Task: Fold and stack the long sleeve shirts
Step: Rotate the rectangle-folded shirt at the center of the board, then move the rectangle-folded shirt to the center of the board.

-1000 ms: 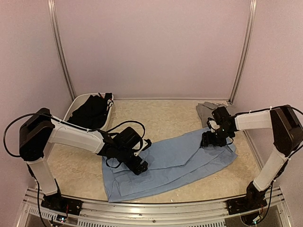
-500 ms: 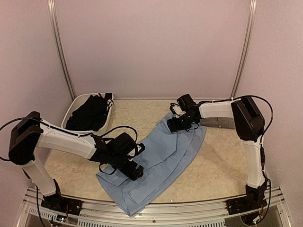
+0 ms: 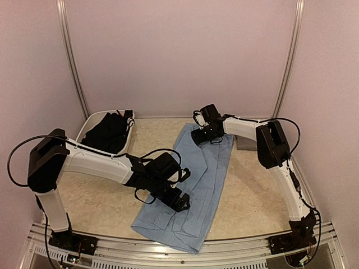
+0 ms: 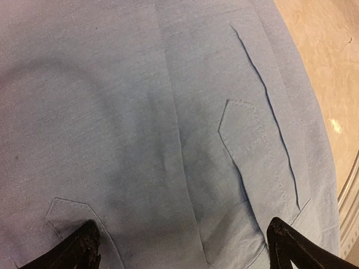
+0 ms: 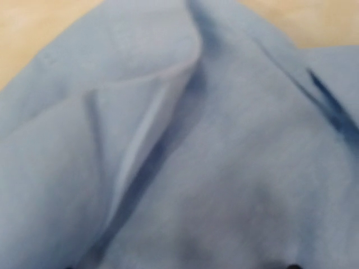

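1. The light blue shirt (image 3: 199, 179) is laid out on the speckled worktop (image 3: 263, 190) as a long, narrow band. It runs from the far middle of the worktop to its near edge, slanting slightly leftward toward the near end.
2. The left claw (image 3: 178, 200) is set down on the near half of this shirt, near the middle of its width. In the left wrist view its fingertips (image 4: 81, 249) are spread wide, with flat, smooth cloth between them. The claw stands open and nothing is gripped.
3. Ahead of those fingertips a stitched, pointed pocket (image 4: 247, 145) is seen, with a lengthwise crease just beside it.
4. The right claw (image 3: 201, 136) is placed at the far end of the light blue shirt, with its arm stretched across from the right. Only blurred blue folds with one paler edge are shown in the right wrist view. The claw is not closed on the cloth.
5. The grey shirt (image 3: 243, 143) is seen at the far right, largely hidden behind the right arm and just beside the blue one.
6. The black shirt (image 3: 109, 134) is heaped in the white tub (image 3: 83, 130) at the far left.
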Controlling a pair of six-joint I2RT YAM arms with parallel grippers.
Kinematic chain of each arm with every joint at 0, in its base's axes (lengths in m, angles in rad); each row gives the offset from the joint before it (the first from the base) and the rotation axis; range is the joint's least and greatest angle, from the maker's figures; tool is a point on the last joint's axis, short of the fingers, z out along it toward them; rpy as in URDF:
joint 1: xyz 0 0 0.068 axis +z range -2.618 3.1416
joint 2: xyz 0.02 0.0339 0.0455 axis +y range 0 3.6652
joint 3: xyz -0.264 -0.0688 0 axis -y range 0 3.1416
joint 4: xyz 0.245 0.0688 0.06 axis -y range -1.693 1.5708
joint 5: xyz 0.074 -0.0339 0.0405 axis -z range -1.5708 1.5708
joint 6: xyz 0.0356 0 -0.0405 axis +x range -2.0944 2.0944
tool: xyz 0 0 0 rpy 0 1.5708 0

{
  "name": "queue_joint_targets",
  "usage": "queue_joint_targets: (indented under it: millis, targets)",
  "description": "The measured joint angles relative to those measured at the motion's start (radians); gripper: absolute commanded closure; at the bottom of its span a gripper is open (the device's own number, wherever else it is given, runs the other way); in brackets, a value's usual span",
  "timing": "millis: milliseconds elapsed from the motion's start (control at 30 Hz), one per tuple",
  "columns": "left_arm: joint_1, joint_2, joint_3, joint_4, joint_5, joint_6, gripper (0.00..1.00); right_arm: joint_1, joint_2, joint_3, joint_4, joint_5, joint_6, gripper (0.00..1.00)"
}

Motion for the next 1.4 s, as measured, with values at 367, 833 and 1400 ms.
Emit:
queue_joint_targets:
  millis: [367, 833, 1400]
  targets:
    - [-0.015, 0.148, 0.234, -0.009, 0.058, -0.017, 0.01, -0.036, -0.023, -0.047, 0.053, -0.002, -0.15, 0.17]
    - [0.042, -0.107, 0.125, 0.042, -0.011, -0.016, 0.01, -0.036, -0.535, -0.509, 0.146, 0.009, -0.243, 0.16]
    - [0.129, -0.25, 0.013, 0.105, -0.112, -0.016, 0.01, -0.034, -0.465, -0.71, 0.148, 0.103, -0.03, 0.21]
